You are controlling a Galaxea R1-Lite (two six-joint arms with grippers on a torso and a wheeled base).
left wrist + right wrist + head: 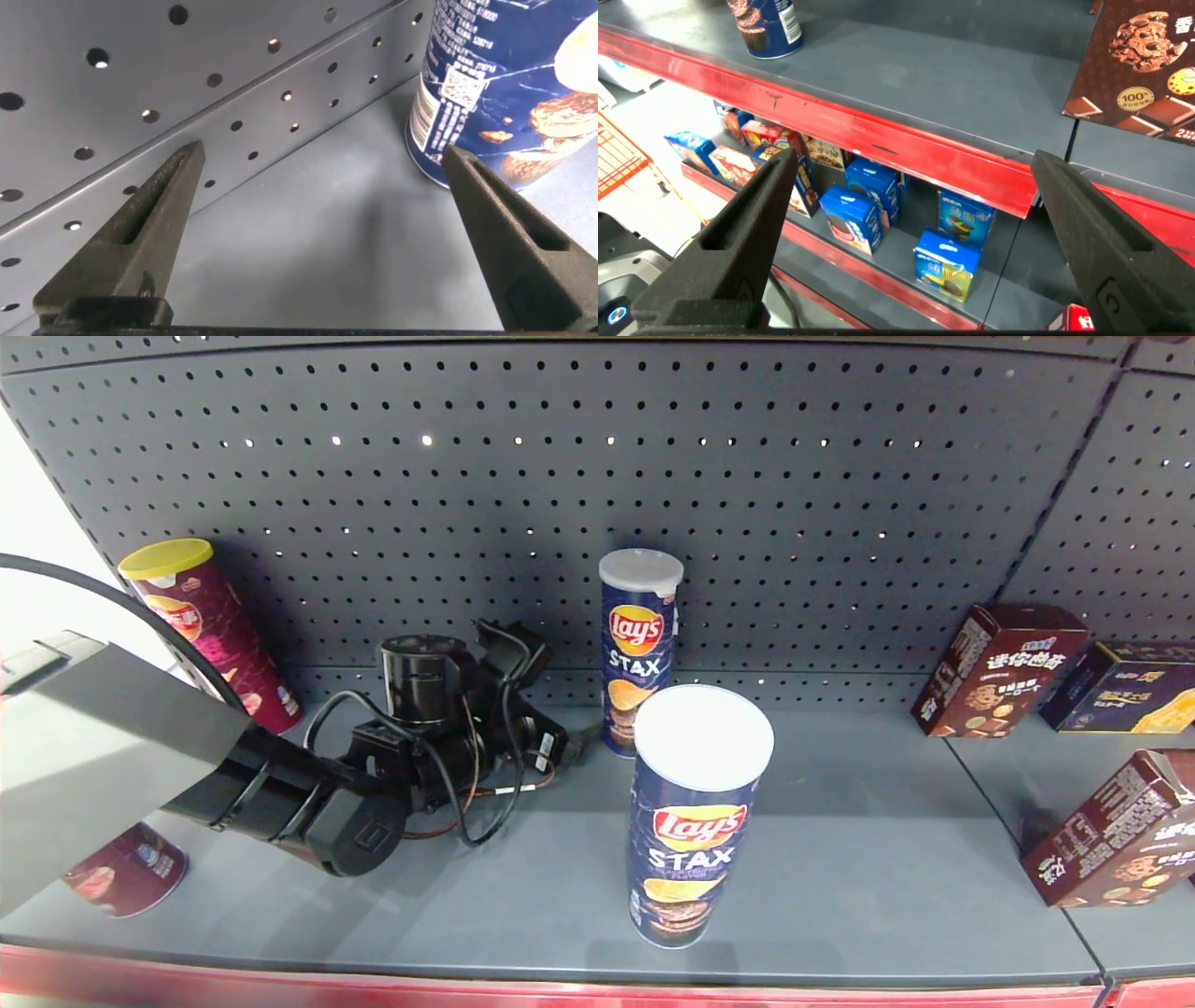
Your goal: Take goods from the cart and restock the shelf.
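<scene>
Maroon can (131, 875) half hidden behind left arm (271, 793).

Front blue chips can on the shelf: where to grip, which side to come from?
Probably grip the front blue can around its mid-body in a level side grasp, coming from the robot's left. It stands upright, a smooth cylinder with bare shelf on both sides; the rear blue can stands close behind it. The left gripper is open on that side.

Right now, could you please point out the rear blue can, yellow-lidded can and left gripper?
rear blue can (639, 658): head view, on its label.
yellow-lidded can (224, 625): head view, on its side.
left gripper (322, 154): left wrist view, midway between its fingertips.
</scene>
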